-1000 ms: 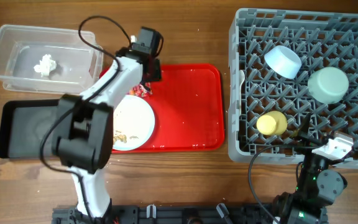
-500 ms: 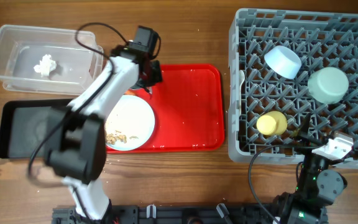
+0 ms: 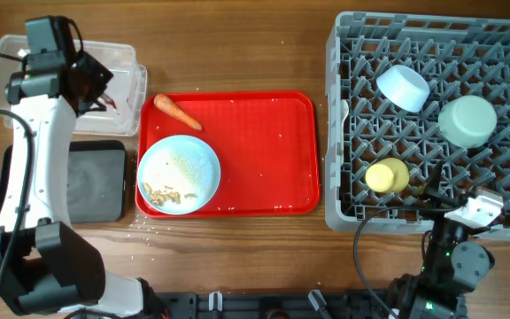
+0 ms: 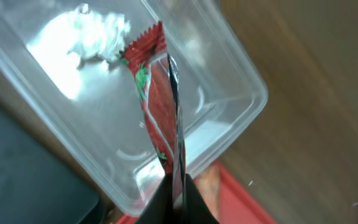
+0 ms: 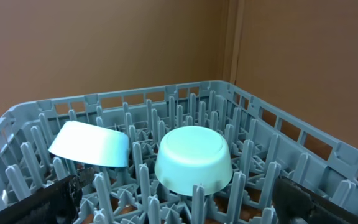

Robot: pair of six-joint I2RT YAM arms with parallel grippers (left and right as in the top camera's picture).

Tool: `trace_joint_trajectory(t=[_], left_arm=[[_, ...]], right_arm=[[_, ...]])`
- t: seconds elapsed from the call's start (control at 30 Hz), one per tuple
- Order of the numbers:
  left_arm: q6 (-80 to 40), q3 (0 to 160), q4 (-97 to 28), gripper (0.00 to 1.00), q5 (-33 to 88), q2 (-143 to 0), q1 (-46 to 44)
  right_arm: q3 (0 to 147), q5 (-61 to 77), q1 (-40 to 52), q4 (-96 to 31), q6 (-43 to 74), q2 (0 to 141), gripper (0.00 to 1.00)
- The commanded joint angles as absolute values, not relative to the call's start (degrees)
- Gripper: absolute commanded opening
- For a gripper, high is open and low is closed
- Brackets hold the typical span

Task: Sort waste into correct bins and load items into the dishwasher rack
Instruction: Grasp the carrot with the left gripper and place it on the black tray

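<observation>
Clear tub (image 4: 229, 93): holds crumpled white tissue (image 4: 98, 34). The red snack wrapper (image 4: 157, 106) hangs over it, pinched between the closed fingers of the left gripper (image 4: 176, 193).
Black tray (image 3: 96, 182): empty where visible.
Red tray (image 3: 264, 151): carrot (image 3: 177, 112); pale blue plate (image 3: 189, 159) bearing crumbs (image 3: 168, 190).
Dishwasher rack (image 3: 432, 53): small blue bowl (image 3: 403, 87), mint-green bowl (image 3: 467, 120) and yellow cup (image 3: 386, 175), all upturned.
Right gripper (image 5: 179, 199): fingers spread, at the rack's near edge.
Change: half a second earlier the left gripper was at the red tray's far-left corner, and it now carries the wrapper above the tub. The right arm is unmoved.
</observation>
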State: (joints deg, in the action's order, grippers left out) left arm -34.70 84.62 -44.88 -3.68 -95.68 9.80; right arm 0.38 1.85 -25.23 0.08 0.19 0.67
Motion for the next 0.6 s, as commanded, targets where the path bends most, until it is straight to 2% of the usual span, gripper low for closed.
trace_joint_trajectory(t=[0.0,0.13,0.2,0.23,0.27,0.3,0.33,0.4,0.47,0.53,0.57], left_arm=[[-35.2,85.1,-40.6,0.04,-3.4,-95.8,10.4],[-35.2,85.1,-29.9,0.04,-7.2,-103.5,11.1],[-35.3,85.1,-27.6,0.24,-5.7,-107.7,12.9],[-35.7,85.1,-27.6,0.45,-4.5,-108.5,14.0],[-35.6,85.1,-27.6,0.72,-3.0,-108.6,14.9],[-35.2,85.2,-27.9,0.78,-1.1,-108.0,15.3],[-34.8,85.2,-29.1,0.81,1.1,-107.1,15.5],[-34.8,85.2,-33.8,0.82,6.1,-104.9,14.7],[-34.8,85.2,-39.3,0.76,9.8,-104.0,11.6],[-32.1,85.1,-44.4,0.65,7.2,-104.2,5.3],[-31.8,85.1,-45.6,0.66,2.6,-104.2,1.5]], right_arm=[[0.3,1.3,-25.5,0.3,1.1,0.2,1.0],[0.3,1.3,-25.5,0.3,1.1,0.2,1.0],[0.3,1.3,-25.5,0.3,1.1,0.2,1.0],[0.3,1.3,-25.5,0.3,1.1,0.2,1.0],[0.3,1.3,-25.5,0.3,1.1,0.2,1.0],[0.3,1.3,-25.5,0.3,1.1,0.2,1.0],[0.3,1.3,-25.5,0.3,1.1,0.2,1.0],[0.3,1.3,-25.5,0.3,1.1,0.2,1.0],[0.3,1.3,-25.5,0.3,1.1,0.2,1.0],[0.3,1.3,-25.5,0.3,1.1,0.2,1.0],[0.3,1.3,-25.5,0.3,1.1,0.2,1.0]])
